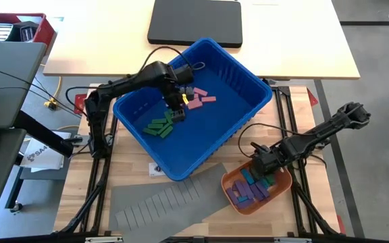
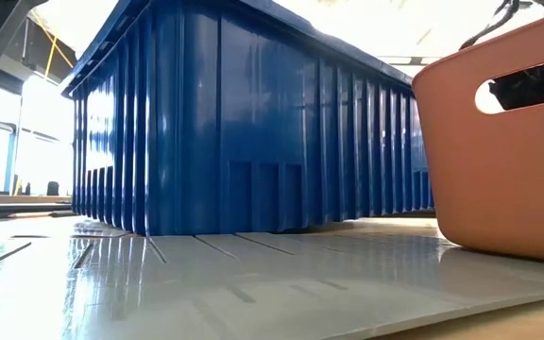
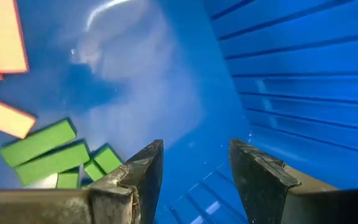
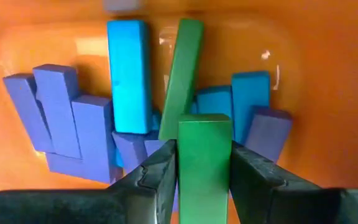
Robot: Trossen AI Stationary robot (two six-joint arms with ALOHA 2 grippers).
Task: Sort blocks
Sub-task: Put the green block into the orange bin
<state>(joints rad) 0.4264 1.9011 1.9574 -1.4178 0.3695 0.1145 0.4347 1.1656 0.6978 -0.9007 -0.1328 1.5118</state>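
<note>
Green blocks [image 1: 159, 126] and pink blocks [image 1: 200, 100] lie on the floor of the blue bin [image 1: 248, 81]. My left gripper [image 1: 178, 106] is open and empty inside the bin, over its floor beside the green blocks [image 3: 45, 152]. Purple, blue and green blocks [image 1: 250, 189] lie in the orange tray [image 1: 229, 181]. My right gripper [image 4: 202, 163] is over the tray, shut on a green block [image 4: 204, 155]. My right gripper pinches a green block [image 4: 204, 140] by its two long sides between its two fingers [image 4: 160, 171]. The block runs along the fingers and sticks out past their tips, above the blocks in the tray. Whether its far end rests on them I cannot tell.
A grey slotted divider sheet [image 1: 167, 199] lies at the table's near side, under the bin's corner. A black flat case [image 1: 194, 21] lies on the far table. A red box [image 1: 12, 27] stands at the far left.
</note>
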